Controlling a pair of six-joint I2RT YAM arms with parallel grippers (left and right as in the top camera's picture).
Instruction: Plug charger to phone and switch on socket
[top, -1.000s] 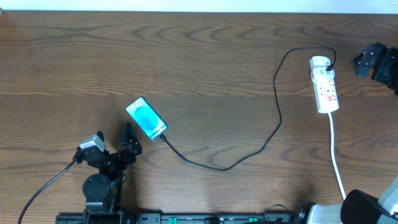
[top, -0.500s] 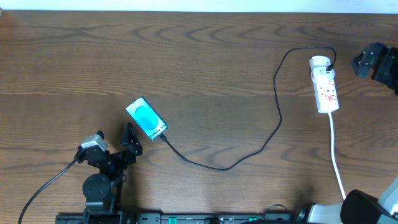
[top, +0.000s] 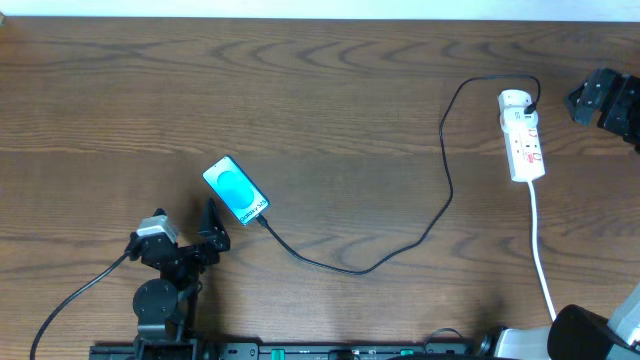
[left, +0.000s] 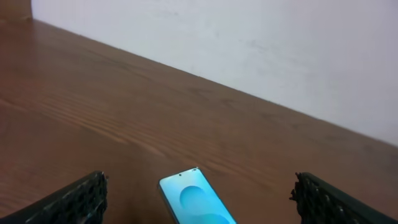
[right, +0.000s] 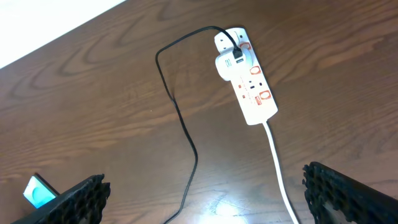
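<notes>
Wood table (top: 320, 90), white wall behind. Phone (top: 236, 191) lies left of centre, screen lit, just ahead of left gripper (top: 212, 228), whose jaws are spread and empty. Charger (top: 445, 190) runs from phone's end to socket (top: 523, 138) at far right, plug seated at its rounded end. Right gripper (right: 205, 186) is near socket, jaws spread and empty.
</notes>
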